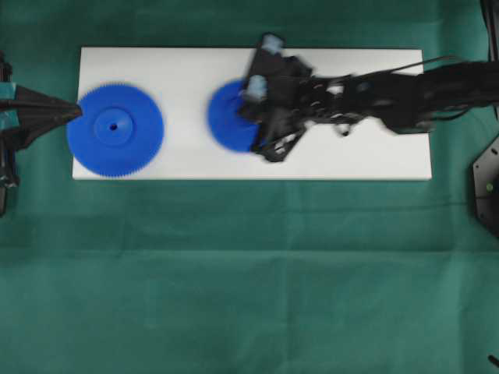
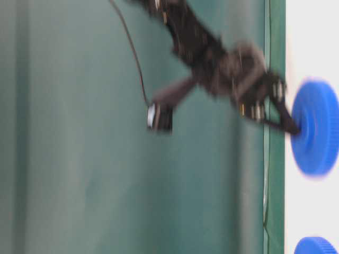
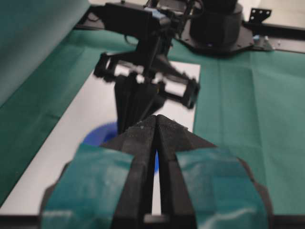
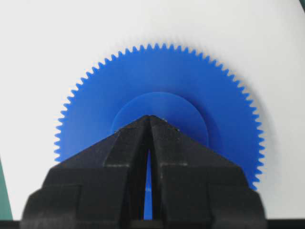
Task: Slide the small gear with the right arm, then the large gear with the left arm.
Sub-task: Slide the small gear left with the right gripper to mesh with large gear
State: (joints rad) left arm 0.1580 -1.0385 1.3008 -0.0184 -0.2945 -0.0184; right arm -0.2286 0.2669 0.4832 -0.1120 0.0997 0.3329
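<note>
Overhead, a white board [image 1: 327, 167] is laid on green cloth [image 1: 234, 273]. The large gear [image 1: 115, 130] sits at the board's left end, and the small gear [image 1: 230, 115] lies near the middle, partly covered by the right arm [image 1: 390, 93], which reaches in from the right. The right gripper [image 1: 251, 117] is placed over the small gear and is blurred. The left gripper [image 1: 74, 111] is pointed at the large gear's left rim, but held well above it, not touching.

At table level, the right gripper [image 2: 296, 129] is seen with its tip pressed down on the small gear [image 2: 317, 127], near the hub. An edge of the large gear [image 2: 317, 246] is also caught.

From the left wrist, the left gripper [image 3: 156, 121] is shown with its jaws closed tip to tip, holding nothing. Beyond it the right arm [image 3: 143, 71] is seen over a patch of blue.

From the right wrist, the right gripper [image 4: 149, 117] is shown with jaws brought together, gripping nothing, the tip resting on the hub of the small gear [image 4: 190, 71].

The gear is judged to be driven by downward pressure alone, so the tip could skid off the smooth hub and leave the gear behind. Too much pressure could bind it against the board. A push carried too far left could knock it into the large gear.
</note>
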